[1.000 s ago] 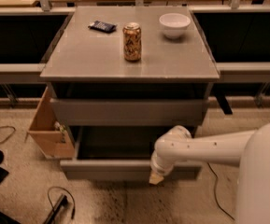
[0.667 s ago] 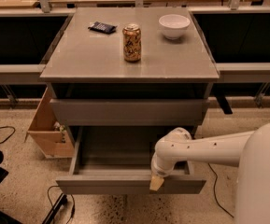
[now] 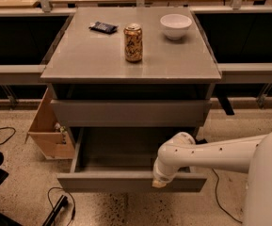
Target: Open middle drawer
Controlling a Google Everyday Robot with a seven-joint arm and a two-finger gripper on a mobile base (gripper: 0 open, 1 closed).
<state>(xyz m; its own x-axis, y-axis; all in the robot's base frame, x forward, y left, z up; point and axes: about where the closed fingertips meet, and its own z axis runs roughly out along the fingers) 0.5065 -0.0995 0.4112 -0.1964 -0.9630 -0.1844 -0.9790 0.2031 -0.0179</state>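
Note:
The middle drawer (image 3: 126,181) is a wide plain grey drawer, pulled well out of the grey cabinet (image 3: 131,60) toward me. Its grey box interior (image 3: 121,152) shows and looks bare. My gripper (image 3: 160,181) is at the top edge of the drawer's front panel, right of its middle, at the end of my white arm (image 3: 211,154), which reaches in from the right. The gripper's tip rests against the front panel. Another grey drawer (image 3: 128,113) sits above the open one, its front only slightly out.
On the cabinet top stand a soda can (image 3: 133,42), a white bowl (image 3: 175,26) and a dark packet (image 3: 103,27). A cardboard box (image 3: 48,131) stands on the floor at the cabinet's left. Cables (image 3: 55,201) lie on the floor at the left.
The middle drawer has slid further out toward me, and my gripper has moved forward with its front panel.

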